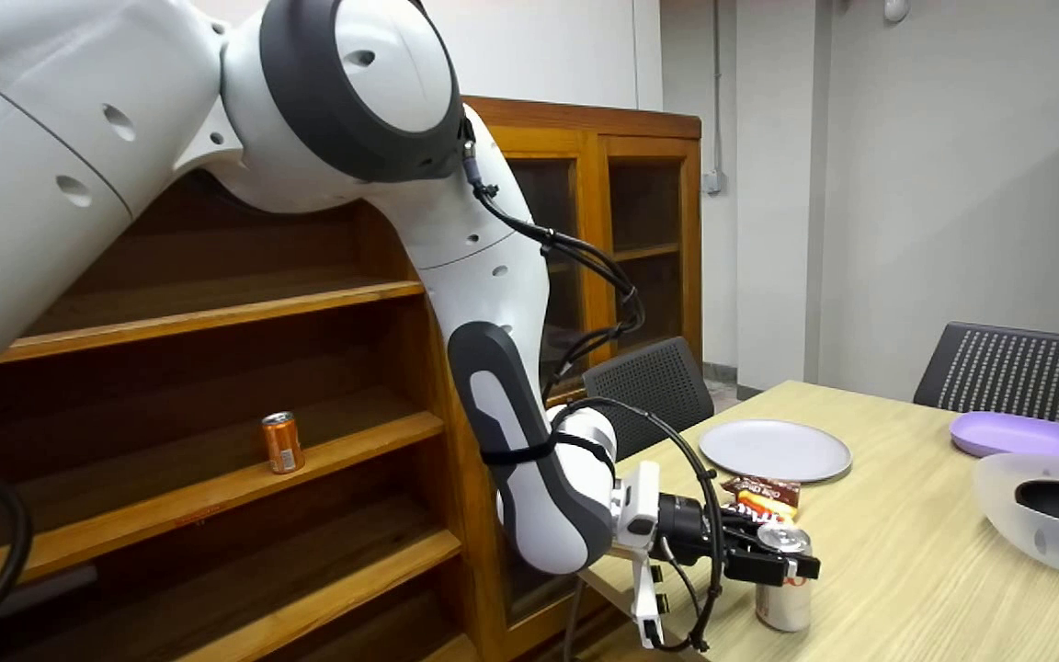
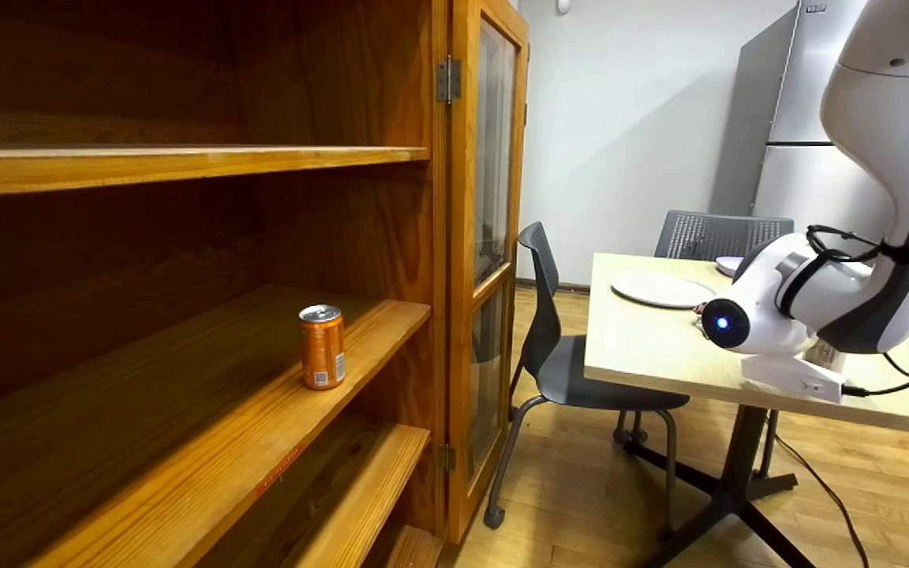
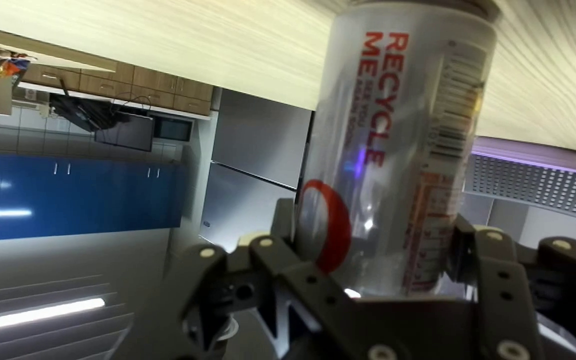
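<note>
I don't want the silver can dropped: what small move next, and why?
I'd probably lift the silver can slightly, straight up, to test the grip: the jaws seem to touch both its sides, and it looks upright with its base on or very near the table.

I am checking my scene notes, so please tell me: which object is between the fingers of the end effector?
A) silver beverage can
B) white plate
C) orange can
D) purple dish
A: the wrist view shows the silver beverage can between the fingers of the end effector, while the orange can stands on a wooden shelf.
</note>
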Available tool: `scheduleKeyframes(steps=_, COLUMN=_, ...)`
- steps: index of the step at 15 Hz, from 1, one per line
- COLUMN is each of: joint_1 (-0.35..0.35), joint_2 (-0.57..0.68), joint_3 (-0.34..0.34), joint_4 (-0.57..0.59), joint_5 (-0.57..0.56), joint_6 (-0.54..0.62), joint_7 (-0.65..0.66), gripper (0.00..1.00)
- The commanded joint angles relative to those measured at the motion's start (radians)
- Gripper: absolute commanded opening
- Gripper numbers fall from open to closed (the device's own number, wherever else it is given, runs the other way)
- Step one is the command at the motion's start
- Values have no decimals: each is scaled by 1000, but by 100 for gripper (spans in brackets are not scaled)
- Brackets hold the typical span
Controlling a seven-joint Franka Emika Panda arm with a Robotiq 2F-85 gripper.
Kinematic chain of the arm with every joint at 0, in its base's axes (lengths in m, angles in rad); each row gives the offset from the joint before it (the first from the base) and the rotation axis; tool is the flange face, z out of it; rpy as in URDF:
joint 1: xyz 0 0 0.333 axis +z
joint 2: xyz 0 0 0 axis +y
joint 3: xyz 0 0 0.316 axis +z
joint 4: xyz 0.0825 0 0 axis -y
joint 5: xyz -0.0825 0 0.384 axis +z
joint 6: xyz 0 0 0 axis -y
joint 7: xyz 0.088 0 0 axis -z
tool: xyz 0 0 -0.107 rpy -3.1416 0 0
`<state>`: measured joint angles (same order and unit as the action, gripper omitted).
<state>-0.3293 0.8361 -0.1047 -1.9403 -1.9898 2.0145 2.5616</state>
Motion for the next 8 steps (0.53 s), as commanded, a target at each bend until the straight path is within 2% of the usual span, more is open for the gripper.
scheduleKeyframes(steps=1, joint_1=-10, joint_2=7, joint_3=1, joint_4=29, joint_5=15, joint_6=24, joint_7=-46, gripper=41)
scheduleKeyframes(steps=8, joint_1=14, joint_2=-41, joint_3=5, joint_4=-20, joint_5=-8, joint_6=16, joint_7=-27, gripper=40)
